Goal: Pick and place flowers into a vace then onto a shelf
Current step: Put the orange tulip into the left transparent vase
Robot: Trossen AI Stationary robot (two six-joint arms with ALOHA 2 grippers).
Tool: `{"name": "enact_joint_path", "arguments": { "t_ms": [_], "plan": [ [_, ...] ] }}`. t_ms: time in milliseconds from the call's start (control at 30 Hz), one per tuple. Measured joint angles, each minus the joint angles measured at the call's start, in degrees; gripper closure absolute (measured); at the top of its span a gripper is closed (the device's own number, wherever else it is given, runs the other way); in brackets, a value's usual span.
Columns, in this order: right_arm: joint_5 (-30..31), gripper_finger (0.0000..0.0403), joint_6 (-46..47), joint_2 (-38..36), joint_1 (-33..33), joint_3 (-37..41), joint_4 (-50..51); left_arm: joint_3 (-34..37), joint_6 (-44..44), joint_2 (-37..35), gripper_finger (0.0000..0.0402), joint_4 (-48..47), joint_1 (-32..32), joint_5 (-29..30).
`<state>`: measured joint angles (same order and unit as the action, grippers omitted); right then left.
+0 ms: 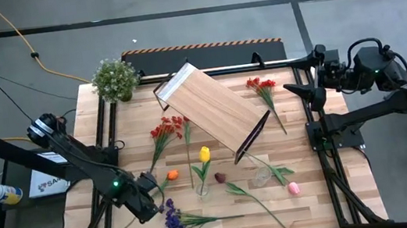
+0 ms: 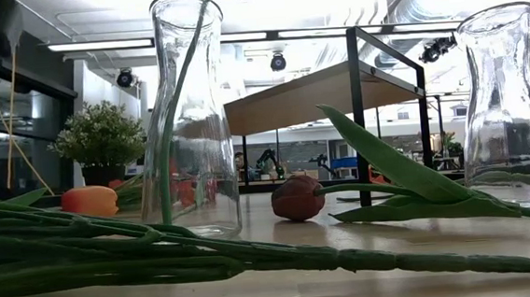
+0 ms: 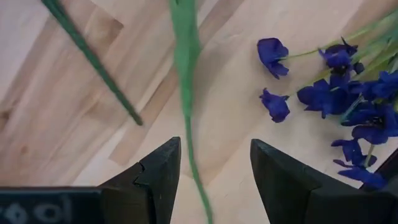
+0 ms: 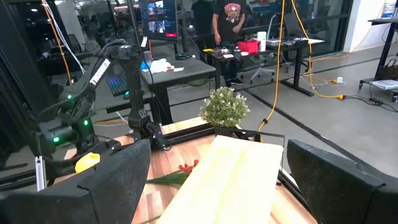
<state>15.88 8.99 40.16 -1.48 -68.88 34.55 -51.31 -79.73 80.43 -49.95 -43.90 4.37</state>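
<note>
My left gripper is open and low over the near left of the table. A green stem runs between its fingers, and the purple spray lies just beside it. The orange tulip lies on the wood close by. A yellow tulip stands in a clear glass vase. A second vase stands empty. The shelf sits slantwise mid-table. My right gripper waits open above the far right edge.
Red sprays, a maroon tulip and a pink tulip lie on the tabletop around the shelf. A bushy potted plant stands at the far left corner. Black frame rails run along both table sides.
</note>
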Motion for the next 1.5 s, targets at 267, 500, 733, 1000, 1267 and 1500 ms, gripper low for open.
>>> {"name": "enact_joint_path", "arguments": {
  "t_ms": [267,500,733,1000,1267,1500],
  "plan": [
    [0.00,0.0037,0.00,0.00,-0.01,0.00,0.33,0.00,-0.08,4.01,0.0174,0.01,0.00,-1.34],
    [0.00,0.0037,0.00,0.00,0.00,0.00,0.43,0.02,-0.10,5.15,0.0174,-1.73,-0.02,-0.80],
    [0.00,0.0038,0.00,0.00,0.00,0.00,1.00,1.49,-1.65,5.98,0.0174,0.97,-0.02,-1.08],
    [0.00,0.0038,0.00,0.00,0.00,0.00,2.58,5.53,-5.79,6.00,0.0174,4.43,0.00,-2.55],
    [0.00,0.0038,0.00,0.00,0.00,0.00,2.68,7.94,-6.36,5.98,0.0174,11.37,-0.02,-2.53],
    [0.00,0.0038,-0.01,0.00,-0.02,0.00,2.93,9.22,-7.77,5.81,0.0174,11.99,-0.02,-2.48]
  ]
}}
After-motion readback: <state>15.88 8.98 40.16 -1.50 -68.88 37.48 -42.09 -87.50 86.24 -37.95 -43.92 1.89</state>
